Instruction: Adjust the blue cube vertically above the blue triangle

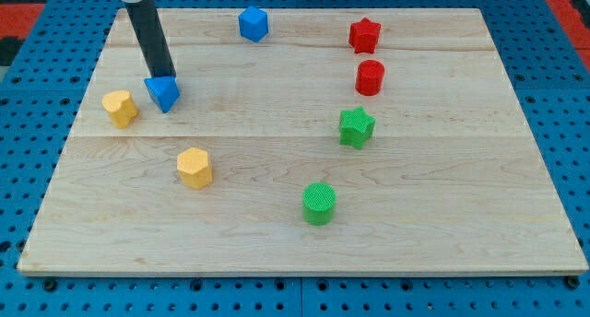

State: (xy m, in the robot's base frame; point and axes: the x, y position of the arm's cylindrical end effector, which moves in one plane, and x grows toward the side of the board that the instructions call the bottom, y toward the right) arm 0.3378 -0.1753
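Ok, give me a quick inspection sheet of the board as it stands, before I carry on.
Surface: wooden board, on blue perforated base.
Job's things: blue cube near view's top; blue triangle at left, below and left of the cube.
Clutter: yellow block beside the triangle, yellow hexagon, red star, red cylinder, green star, green cylinder.
Grippers: none; my tip at the blue triangle's top edge.
Cables: nothing seen.
Surroundings: red patches at the top corners.
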